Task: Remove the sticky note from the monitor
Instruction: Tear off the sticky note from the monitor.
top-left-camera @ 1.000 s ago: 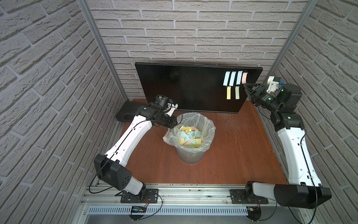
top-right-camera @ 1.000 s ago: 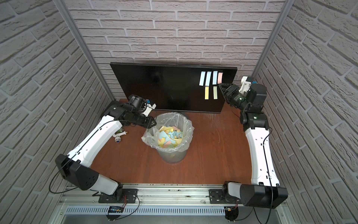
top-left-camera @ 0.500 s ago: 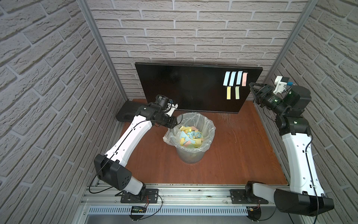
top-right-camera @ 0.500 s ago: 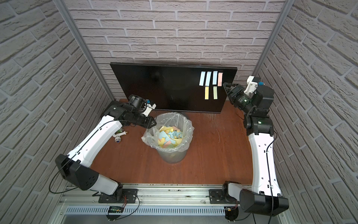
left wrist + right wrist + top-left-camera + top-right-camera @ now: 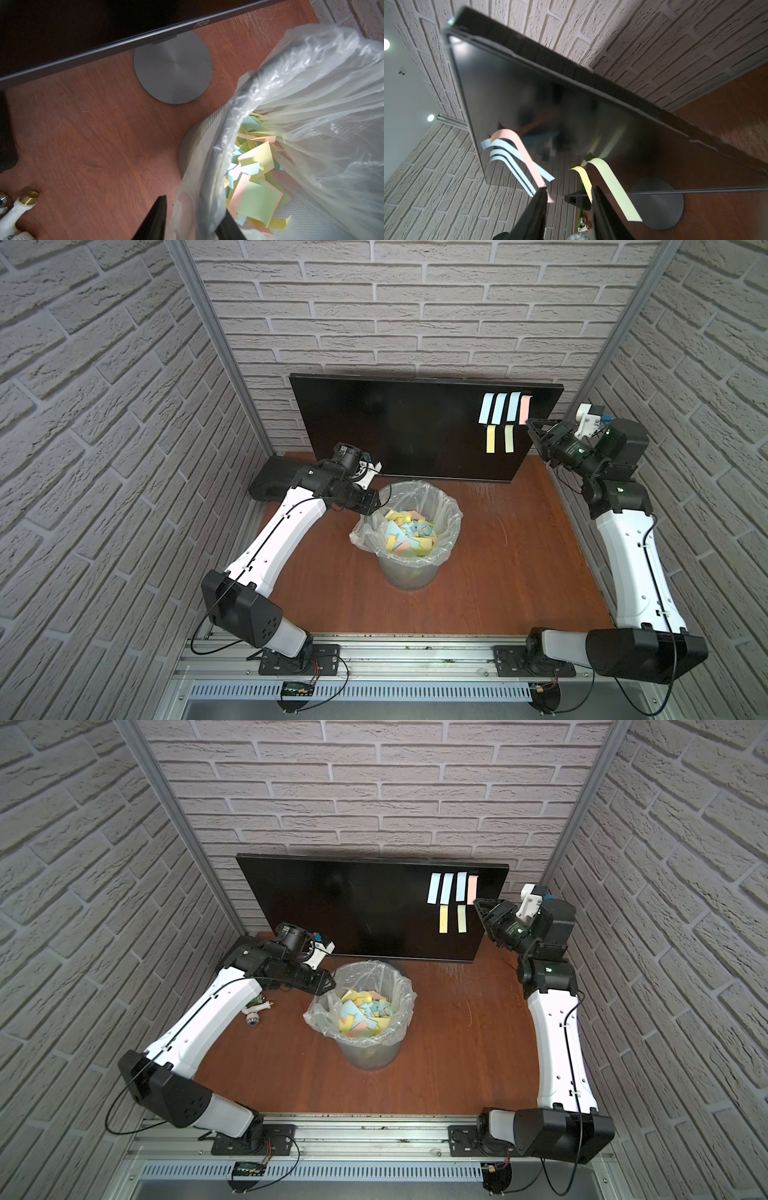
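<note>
Hovering at monitor [image 5: 395, 431], R end effector [image 5: 569, 193] part-open, pink note [image 5: 525, 408] tip btwn jaws; L end effector [image 5: 194, 207] clamps bin [image 5: 407, 576].

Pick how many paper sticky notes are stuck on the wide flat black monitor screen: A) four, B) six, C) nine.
B: the wide black monitor carries three pale blue notes and one pink note in a row, with two yellow notes beneath.
</note>
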Robot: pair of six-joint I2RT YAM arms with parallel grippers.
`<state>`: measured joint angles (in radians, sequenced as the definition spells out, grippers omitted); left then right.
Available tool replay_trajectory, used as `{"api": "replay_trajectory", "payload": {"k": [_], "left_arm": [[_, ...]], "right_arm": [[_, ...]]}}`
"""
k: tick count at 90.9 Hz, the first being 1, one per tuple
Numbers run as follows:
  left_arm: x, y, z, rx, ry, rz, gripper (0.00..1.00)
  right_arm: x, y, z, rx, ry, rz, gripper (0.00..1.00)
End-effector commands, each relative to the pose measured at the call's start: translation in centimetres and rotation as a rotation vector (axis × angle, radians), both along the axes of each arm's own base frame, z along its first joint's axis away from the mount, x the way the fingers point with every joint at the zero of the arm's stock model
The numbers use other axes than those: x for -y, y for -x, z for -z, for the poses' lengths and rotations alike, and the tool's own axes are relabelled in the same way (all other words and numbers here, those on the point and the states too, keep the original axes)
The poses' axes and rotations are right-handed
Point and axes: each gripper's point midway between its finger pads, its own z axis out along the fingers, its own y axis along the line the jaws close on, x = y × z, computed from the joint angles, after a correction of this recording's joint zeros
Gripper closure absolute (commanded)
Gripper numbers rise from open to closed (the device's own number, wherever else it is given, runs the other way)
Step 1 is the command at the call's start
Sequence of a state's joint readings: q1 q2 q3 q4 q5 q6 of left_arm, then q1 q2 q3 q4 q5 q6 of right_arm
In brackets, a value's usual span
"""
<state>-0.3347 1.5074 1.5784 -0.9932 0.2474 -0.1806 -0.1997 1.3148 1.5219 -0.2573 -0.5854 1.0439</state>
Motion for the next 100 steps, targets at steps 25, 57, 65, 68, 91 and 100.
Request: {"api": "replay_trajectory", "payload": {"k": [25,57,65,68,91,100], "left_arm": [[-0.5,-0.4,-0.4,0.016,-0.004,-0.01,0.62],[-0.5,-0.4,-0.5,0.017,-0.004,-0.01,0.62],[-0.5,-0.4,-0.5,0.017,-0.003,-0.01,0.62],[-0.5,-0.4,-0.5,0.017,-0.002,-0.009,0.62],[-0.5,-0.4,-0.4,0.015,-0.002,-0.01,0.62],[-0.5,-0.4,-0.4,0.014,-0.002,-0.009,0.62]], "right_arm": [[-1.3,0.2,-4.0,0.129,0.012,-0.042,0.66],[-1.6,-0.3,-4.2,0.133,0.013,-0.053,0.72],[-1.8,-0.5,-4.4,0.136,0.016,-0.058,0.73],[-1.8,-0.6,-4.4,0.135,0.016,-0.061,0.73],[-2.1,-0.6,-4.6,0.14,0.019,-0.066,0.84],[-2.1,-0.3,-4.8,0.146,0.02,-0.065,0.93]]}}
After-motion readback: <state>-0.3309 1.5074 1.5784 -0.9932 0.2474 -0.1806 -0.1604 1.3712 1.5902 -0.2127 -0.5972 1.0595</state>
